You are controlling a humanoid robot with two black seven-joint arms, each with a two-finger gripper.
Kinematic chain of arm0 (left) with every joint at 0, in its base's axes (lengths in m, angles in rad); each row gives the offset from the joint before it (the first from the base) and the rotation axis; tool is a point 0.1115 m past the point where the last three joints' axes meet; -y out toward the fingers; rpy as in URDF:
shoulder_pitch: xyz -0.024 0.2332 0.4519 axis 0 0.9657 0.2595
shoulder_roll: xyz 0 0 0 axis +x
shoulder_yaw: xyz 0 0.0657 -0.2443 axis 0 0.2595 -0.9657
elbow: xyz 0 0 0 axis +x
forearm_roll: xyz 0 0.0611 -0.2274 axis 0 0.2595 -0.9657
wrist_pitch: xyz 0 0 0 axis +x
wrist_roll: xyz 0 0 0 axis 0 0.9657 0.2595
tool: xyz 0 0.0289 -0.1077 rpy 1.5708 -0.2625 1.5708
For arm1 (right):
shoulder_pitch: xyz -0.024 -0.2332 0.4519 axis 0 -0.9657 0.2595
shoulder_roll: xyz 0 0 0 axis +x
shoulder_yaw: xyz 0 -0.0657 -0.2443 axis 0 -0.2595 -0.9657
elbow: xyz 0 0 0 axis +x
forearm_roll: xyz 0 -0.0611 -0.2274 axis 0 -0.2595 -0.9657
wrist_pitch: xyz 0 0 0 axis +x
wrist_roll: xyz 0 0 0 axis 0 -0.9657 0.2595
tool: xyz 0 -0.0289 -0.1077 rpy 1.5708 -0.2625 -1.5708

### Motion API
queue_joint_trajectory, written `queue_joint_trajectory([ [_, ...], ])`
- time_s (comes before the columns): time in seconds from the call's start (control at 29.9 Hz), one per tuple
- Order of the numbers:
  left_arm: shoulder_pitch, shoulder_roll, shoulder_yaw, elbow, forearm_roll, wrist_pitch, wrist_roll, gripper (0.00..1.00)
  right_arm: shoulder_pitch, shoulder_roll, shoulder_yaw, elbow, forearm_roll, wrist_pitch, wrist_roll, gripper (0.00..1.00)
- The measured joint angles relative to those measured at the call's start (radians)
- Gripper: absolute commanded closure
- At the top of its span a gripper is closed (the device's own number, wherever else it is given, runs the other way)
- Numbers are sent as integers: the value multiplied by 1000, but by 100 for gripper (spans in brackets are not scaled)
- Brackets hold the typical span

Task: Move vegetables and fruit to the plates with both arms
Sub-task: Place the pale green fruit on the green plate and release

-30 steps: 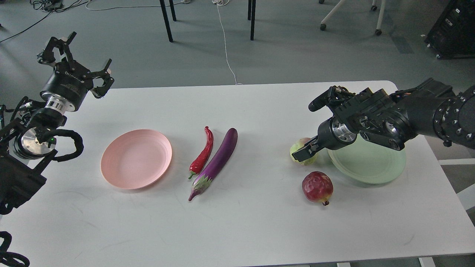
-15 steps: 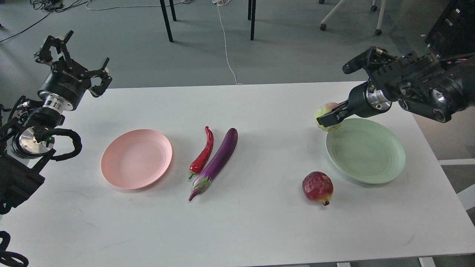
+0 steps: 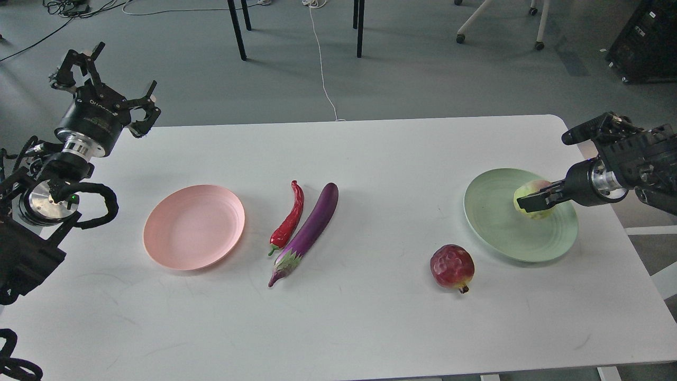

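The robot's right gripper (image 3: 530,202) is clamped on the bumpy round yellow-green fruit with a pink blush (image 3: 534,198), which sits over the right part of the shallow pale mint green plate (image 3: 492,222). The dark red bumpy fruit (image 3: 452,268) lies on the white table (image 3: 370,328), near the plate's left edge. The left gripper (image 3: 103,79) hangs spread wide past the table's far left corner, well apart from the pale pink plate (image 3: 194,226).

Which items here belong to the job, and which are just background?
Job: yellow-green fruit in right claw over mint plate; dark red fruit; eggplant; chili; pink plate; left claw.
Background: floor cable, chair legs.
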Motion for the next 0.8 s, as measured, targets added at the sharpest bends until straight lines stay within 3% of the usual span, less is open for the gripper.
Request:
queue_joint_trajectory([
  [0.27,0,0,4,0,0,0,0,2,-51,0,7,-42,0,-4,-1,5],
  [0.57,2,2,8,0,1,0,0,2,39,-40,-3,27,-28,3,-2,2],
  [0.8,2,7,10,0,2,0,0,2,235,-46,-1,226,-97,8,-2,2],
])
